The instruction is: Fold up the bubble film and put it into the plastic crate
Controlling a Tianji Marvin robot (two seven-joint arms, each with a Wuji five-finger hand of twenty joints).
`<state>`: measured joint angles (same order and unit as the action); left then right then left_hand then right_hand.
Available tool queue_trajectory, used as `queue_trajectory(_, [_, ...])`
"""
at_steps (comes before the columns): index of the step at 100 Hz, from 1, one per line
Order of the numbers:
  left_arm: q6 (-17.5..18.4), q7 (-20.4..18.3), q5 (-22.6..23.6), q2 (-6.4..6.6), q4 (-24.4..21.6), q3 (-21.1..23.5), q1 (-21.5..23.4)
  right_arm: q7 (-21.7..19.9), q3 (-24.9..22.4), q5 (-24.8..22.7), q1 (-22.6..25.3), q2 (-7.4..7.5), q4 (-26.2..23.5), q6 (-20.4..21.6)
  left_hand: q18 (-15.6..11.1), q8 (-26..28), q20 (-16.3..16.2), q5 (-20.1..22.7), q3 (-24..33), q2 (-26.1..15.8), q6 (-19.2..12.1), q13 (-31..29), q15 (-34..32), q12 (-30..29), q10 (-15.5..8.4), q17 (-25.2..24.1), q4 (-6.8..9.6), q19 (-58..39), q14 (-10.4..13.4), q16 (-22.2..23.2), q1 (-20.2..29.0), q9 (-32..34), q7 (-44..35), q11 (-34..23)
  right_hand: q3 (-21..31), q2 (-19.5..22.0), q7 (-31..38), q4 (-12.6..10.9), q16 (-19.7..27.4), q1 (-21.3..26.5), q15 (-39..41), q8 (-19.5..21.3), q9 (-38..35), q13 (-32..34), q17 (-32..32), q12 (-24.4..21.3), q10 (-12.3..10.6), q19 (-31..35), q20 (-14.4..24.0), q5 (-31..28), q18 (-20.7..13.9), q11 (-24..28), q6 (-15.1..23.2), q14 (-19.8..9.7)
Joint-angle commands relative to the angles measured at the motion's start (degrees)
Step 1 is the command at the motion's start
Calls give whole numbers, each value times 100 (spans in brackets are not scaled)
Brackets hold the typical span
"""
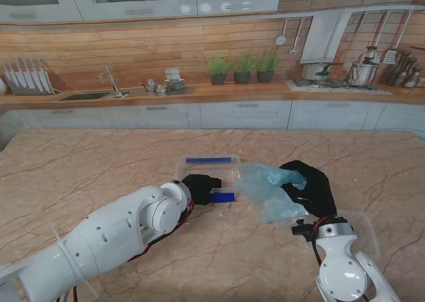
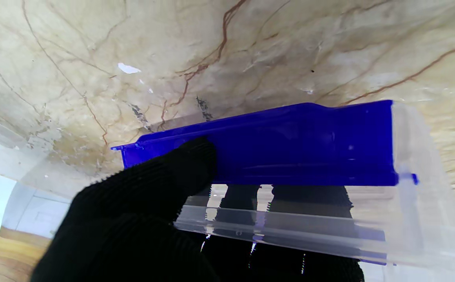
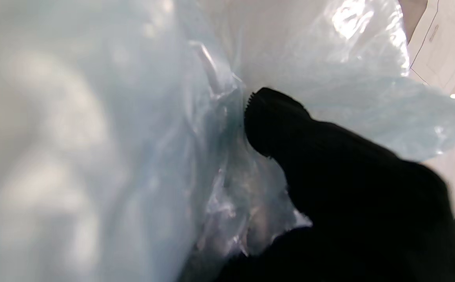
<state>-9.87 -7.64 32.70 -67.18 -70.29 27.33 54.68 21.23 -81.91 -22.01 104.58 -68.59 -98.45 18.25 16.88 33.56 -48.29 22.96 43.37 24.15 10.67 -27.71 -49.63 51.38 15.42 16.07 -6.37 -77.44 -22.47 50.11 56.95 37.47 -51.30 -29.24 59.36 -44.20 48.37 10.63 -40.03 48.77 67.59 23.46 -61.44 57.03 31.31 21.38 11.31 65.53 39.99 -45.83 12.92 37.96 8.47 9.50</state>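
While the left hand (image 1: 201, 186) clamps the near rim of the plastic crate (image 1: 229, 161) w/ thumb on the blue handle (image 2: 290, 145) & fingers (image 2: 309, 196) showing through the clear wall, the box is prob. being steadied so it won't slide on the desk (image 1: 86, 169). The right hand (image 1: 311, 186) is closed on the bubble film (image 1: 269, 189), a bunched pale-blue wad, thumb (image 3: 278, 121) pressed into its folds in the wrist view. Film hangs just beside the crate's right end, its edge approx. over the rim, not inside yet. Held up off the desk likely to clear the wall before dropping in. Fold looks loose, more crumpled than neat, so it may spring open once let go
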Motion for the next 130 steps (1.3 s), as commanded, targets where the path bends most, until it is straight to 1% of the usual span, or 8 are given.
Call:
queue_trajectory(1, [7,27,-6,2,-14,19,62,2,18,-5,6,-8,-10,-3,-276,-25,34,-165,-17,-24,-104,128,-88,-195,37,-54,88,-27,-75,-89,-225,-181,-10,-302,-44,179,109,-130,-95,99,181,-41,21,-156,-83,70,183,-94,121,90,-165,61,4,-239])
queue_trajectory(14, [8,115,-15,-26,16,33,80,-10,30,4,-5,-7,-10,-30,-180,-102,163,-200,-77,-135,-75,235,130,-504,27,-221,172,160,-60,-264,-469,-390,199,-375,-51,186,111,-134,-111,99,189,-45,26,-157,-93,70,193,-88,130,89,-162,64,1,-232])
queue_trajectory(22, [13,186,-25,-44,30,72,111,-29,34,10,-13,-4,-7,-38,-135,-141,305,-227,-161,-264,-45,342,280,-1331,39,-359,255,240,-40,-457,-682,-588,427,-519,-54,185,111,-136,-118,104,188,-49,27,-163,-95,70,189,-84,136,88,-167,66,-2,-230])
queue_trajectory(38, [21,405,1,-74,9,203,224,-80,27,25,-15,6,2,-30,-34,-273,478,-272,-411,-527,7,518,566,-1559,46,-598,450,443,0,-693,-1068,-793,854,-289,-62,187,111,-137,-128,100,186,-53,28,-162,-103,69,184,-85,143,94,-158,69,2,-232])
queue_trajectory(75, [318,613,388,110,-485,865,712,-282,98,-13,-231,55,117,-5,258,-962,1126,-367,-1455,-231,9,1143,1898,-2423,42,-1322,315,1739,224,-1593,-1761,-1393,2065,737,-77,222,128,-132,-137,108,155,-37,31,-211,-189,69,143,-132,151,85,-145,60,66,-214])
queue_trajectory(91, [443,821,573,177,-814,1366,1114,-469,264,77,-482,80,240,-152,263,-1053,1154,-333,-1676,-337,29,1191,2031,-2512,49,-1373,340,1888,217,-1644,-1714,-1432,2261,855,-92,215,129,-127,-143,112,150,-33,23,-216,-187,68,129,-130,163,86,-158,46,73,-213])
queue_trajectory(112, [426,1392,812,203,-1144,2282,1844,-935,555,182,-1052,151,461,-479,279,-974,1209,-63,-2365,-1156,12,1067,1955,-2519,147,-1307,411,1977,136,-1643,-1175,-1205,2206,805,-82,190,149,-113,-161,106,161,-36,-15,-188,-147,73,135,-110,190,54,-161,45,82,-221])
queue_trajectory(130, [503,2134,718,113,-1262,3035,2447,-1428,850,148,-1685,239,654,-672,289,-983,1431,112,-2562,-1314,13,1031,1936,-2514,210,-1276,419,2148,82,-1684,-1087,-1050,2209,788,-63,197,177,-111,-173,83,160,-36,-25,-174,-127,70,113,-98,203,50,-172,50,101,-243])
